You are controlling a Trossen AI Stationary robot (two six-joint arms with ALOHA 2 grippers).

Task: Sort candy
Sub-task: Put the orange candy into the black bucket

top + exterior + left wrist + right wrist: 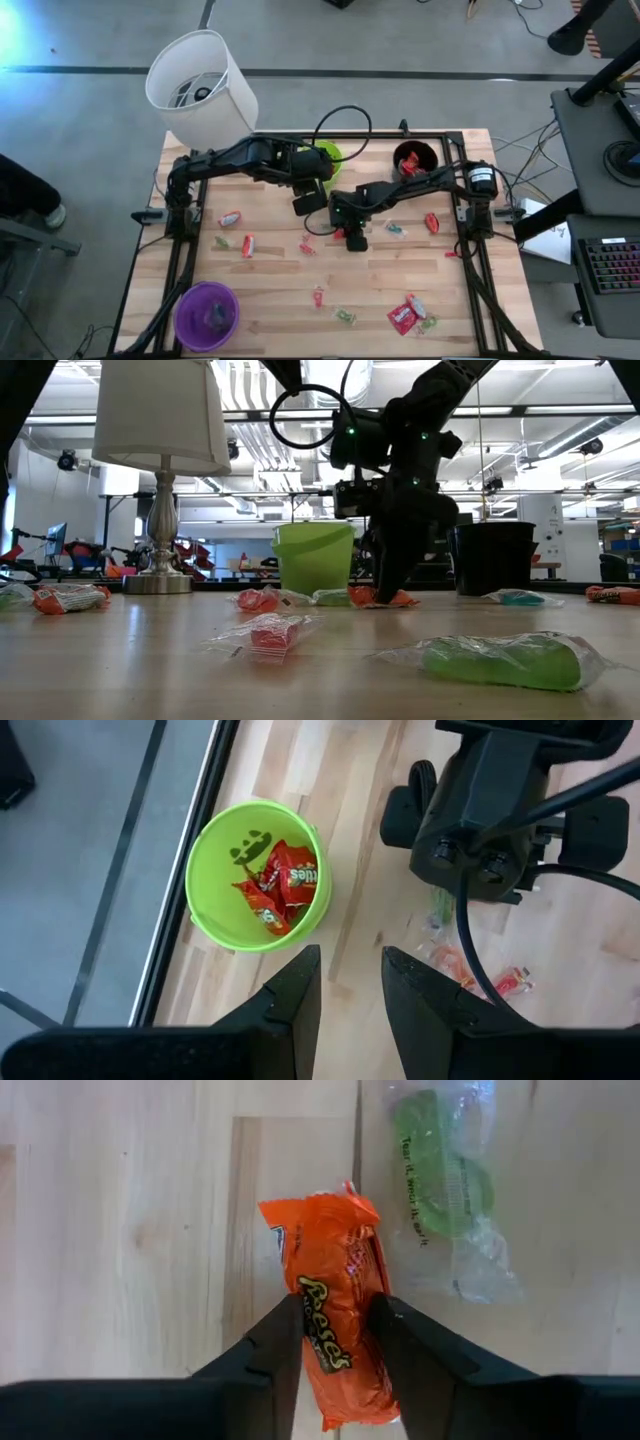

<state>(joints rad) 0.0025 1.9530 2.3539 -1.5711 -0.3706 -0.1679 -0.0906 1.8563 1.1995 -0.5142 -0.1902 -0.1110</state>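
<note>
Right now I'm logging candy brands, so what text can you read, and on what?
"Reese's": on the orange packet between the right hand's fingers.
Printed line on the clear wrapper with the green candy: starts "Tear it".
Lettering on red packets in the green cup: "ttles" on one.

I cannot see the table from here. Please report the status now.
Right gripper closing around orange candy packet on table. Left gripper open, empty, above green cup. Green-wrapped candy beside packet, not blocking.
</note>
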